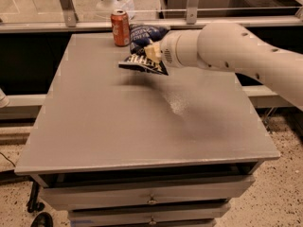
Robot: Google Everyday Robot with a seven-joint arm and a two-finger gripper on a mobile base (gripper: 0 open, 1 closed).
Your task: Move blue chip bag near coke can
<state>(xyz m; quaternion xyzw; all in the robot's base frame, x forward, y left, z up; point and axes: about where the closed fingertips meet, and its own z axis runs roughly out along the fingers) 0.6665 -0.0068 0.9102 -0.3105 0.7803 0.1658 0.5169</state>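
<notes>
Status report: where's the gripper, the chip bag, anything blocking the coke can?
Gripper shut on blue chip bag, held off the table. Bag close beside coke can. Nothing between them.
</notes>
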